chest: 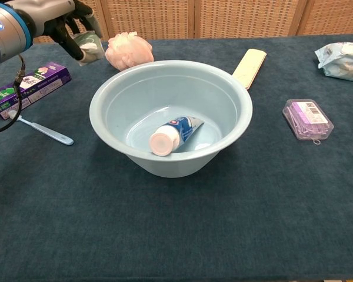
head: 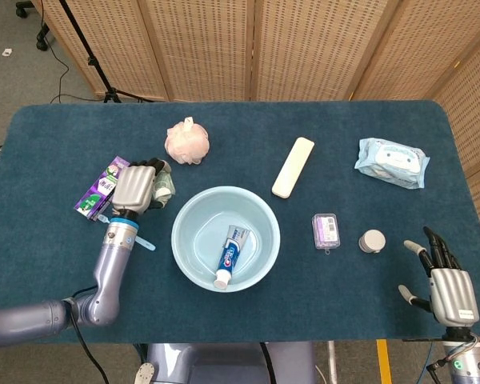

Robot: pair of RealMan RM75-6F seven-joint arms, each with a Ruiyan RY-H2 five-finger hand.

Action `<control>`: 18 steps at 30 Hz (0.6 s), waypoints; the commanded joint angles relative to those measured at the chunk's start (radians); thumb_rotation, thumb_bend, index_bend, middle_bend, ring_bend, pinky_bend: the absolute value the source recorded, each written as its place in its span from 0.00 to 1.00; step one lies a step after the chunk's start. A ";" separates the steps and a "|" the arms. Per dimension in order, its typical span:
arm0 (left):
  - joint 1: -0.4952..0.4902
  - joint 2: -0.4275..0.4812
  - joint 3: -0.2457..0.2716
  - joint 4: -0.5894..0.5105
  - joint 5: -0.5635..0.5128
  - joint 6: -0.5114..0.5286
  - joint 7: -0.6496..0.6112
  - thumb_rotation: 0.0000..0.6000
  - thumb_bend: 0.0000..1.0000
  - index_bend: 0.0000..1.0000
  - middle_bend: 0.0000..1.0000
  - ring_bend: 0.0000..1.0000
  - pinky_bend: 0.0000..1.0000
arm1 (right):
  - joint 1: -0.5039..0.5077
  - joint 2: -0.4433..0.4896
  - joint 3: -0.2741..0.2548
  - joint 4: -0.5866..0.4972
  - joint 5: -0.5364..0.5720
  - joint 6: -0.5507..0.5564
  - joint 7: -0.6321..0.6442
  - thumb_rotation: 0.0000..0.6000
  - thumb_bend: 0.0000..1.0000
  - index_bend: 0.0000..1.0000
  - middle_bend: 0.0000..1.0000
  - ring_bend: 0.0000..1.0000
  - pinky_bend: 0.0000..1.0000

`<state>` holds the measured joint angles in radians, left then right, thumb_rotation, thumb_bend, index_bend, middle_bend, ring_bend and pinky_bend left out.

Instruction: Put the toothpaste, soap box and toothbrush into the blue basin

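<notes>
Holding one soap box (chest: 89,46) off the table, left hand (head: 136,190) sat left of one blue basin (head: 188,248); one toothpaste (head: 230,254) inside it. One toothbrush (chest: 42,130) lay below that hand. Right hand (head: 448,286) empty, fingers spread.

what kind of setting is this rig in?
Likely a lab or studio data-collection setup, not a real bathroom: a table under dark blue cloth, woven folding screens behind it, and a stand's legs on grey floor.
</notes>
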<state>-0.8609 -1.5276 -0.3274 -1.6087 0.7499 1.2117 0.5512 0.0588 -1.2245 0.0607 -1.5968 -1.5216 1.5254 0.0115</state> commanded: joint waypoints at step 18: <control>-0.021 -0.142 0.095 -0.213 0.265 0.082 0.103 1.00 0.35 0.74 0.37 0.37 0.35 | -0.004 0.017 0.007 -0.003 0.008 0.000 0.037 1.00 0.20 0.21 0.00 0.00 0.21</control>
<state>-0.8811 -1.6643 -0.2393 -1.8178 1.0243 1.2954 0.6420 0.0545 -1.2072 0.0679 -1.6002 -1.5138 1.5251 0.0481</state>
